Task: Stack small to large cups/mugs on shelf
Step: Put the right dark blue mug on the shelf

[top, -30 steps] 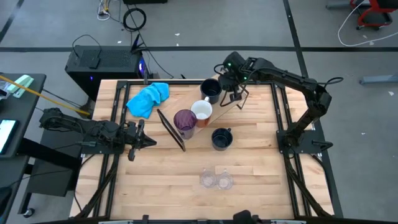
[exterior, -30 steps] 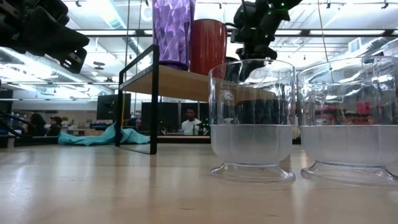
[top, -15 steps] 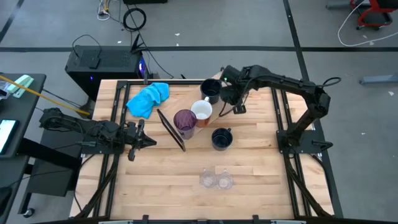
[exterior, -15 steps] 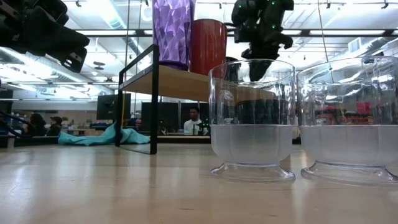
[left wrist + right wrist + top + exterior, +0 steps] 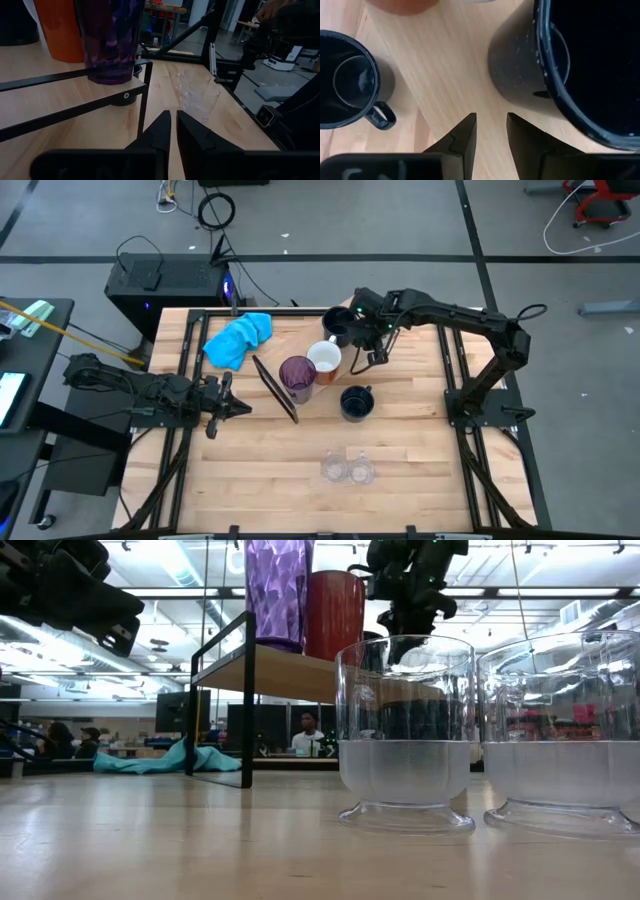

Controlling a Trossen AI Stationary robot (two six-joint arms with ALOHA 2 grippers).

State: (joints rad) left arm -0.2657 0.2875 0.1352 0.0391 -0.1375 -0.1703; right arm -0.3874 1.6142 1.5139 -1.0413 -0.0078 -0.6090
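The shelf's wooden board (image 5: 290,670) on its black wire frame (image 5: 275,390) carries the purple tumbler (image 5: 297,375), a mug (image 5: 324,358) that is white inside and red-orange outside, and a navy mug (image 5: 340,325). A second navy mug (image 5: 356,402) stands on the table. Two clear glasses (image 5: 346,470) stand near the front edge. My right gripper (image 5: 371,359) hangs over the board, fingers pointing down and a little apart, beside the shelf's navy mug (image 5: 590,60), touching nothing. My left gripper (image 5: 238,408) is shut and empty left of the shelf.
A crumpled blue cloth (image 5: 238,338) lies at the table's far left. Black frame rails run along the table's left and right sides. Bare tabletop (image 5: 260,470) lies left of the glasses.
My right gripper has moved a little toward the table's near edge, over the shelf, coming closer to the navy mug and the white mug, and has turned slightly. Nothing else has moved.
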